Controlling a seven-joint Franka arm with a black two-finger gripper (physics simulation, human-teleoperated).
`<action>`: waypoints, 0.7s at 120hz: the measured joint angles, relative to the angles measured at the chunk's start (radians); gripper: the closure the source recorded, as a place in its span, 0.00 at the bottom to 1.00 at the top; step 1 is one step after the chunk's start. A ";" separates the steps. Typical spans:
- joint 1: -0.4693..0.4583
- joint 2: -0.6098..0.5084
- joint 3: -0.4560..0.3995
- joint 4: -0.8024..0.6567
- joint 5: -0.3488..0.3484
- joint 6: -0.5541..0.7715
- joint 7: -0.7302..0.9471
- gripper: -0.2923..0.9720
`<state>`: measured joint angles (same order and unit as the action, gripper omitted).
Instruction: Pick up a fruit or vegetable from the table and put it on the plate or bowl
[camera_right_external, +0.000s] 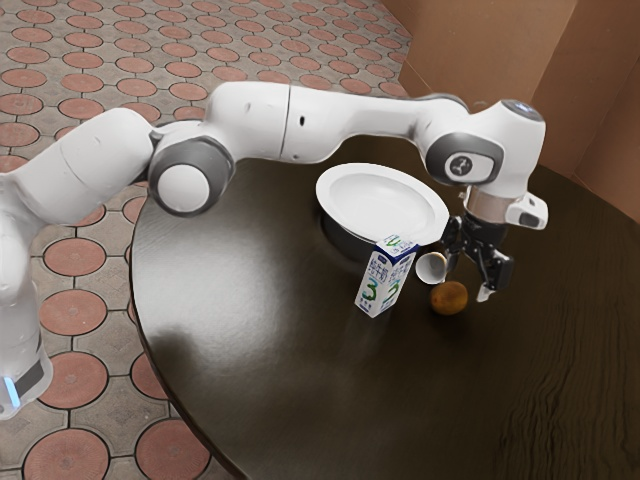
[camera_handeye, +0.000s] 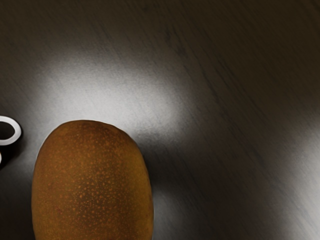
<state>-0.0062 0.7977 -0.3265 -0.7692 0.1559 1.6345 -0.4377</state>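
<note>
The kiwi lies on the dark table, brown and speckled, a little right of centre in the exterior view and well apart from the plate. In the wrist view the kiwi sits close under the hand, resting on the bare table with a bright patch of glare beside it. The gripper hangs just over the kiwi, its fingers spread apart and not pinching anything; one fingertip comes down beside the fruit on the exterior view's right, and whether it touches cannot be told. A small white cup lies on its side just beside the kiwi, toward the plate; its handle shows in the wrist view too. A milk carton stands upright next to the cup, in front of the plate, which is white, deep and round.
</note>
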 joint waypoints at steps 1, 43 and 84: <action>0.000 0.000 0.000 0.000 0.000 0.000 0.001 0.23; 0.010 0.022 0.007 0.000 -0.003 0.003 0.028 0.23; 0.009 0.034 0.008 0.003 -0.004 0.002 0.043 0.23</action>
<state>0.0032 0.8316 -0.3190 -0.7659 0.1520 1.6368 -0.3949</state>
